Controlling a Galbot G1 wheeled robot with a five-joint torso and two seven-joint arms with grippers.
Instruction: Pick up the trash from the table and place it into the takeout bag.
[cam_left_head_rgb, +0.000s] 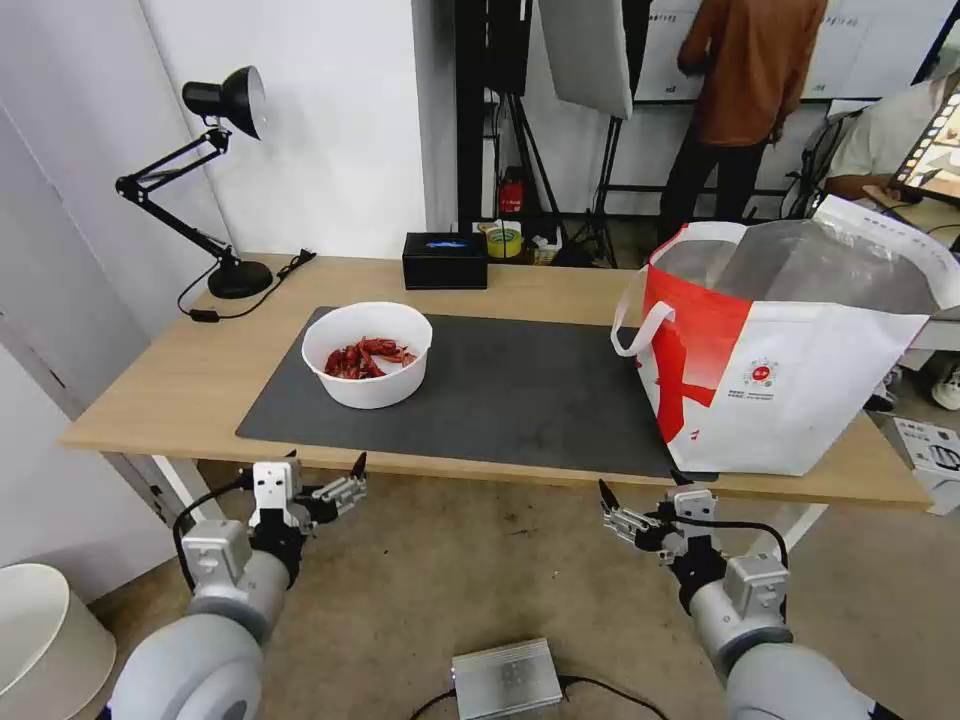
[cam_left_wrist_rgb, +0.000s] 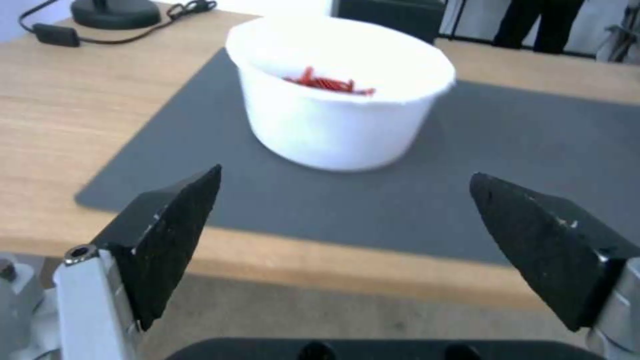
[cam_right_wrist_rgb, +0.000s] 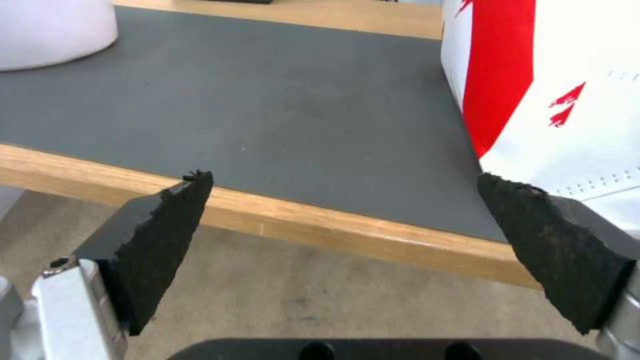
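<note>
the table (cam_left_head_rgb: 150, 390) carries a dark grey mat (cam_left_head_rgb: 520, 400). the takeout bag (cam_left_head_rgb: 800, 370) stands on the mat's right end, the white bowl of crayfish shells (cam_left_head_rgb: 367, 353) on its left part. below the mat's near edge, the left gripper (cam_left_head_rgb: 352, 478) and right gripper (cam_left_head_rgb: 612, 505) hang wide open, empty, apart from the bowl.

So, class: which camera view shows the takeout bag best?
The head view: it shows the whole takeout bag standing open on the table, with foil lining, strap handle and round logo. The right wrist view catches just a red and white side panel. The left wrist view looks at the bowl instead.
</note>
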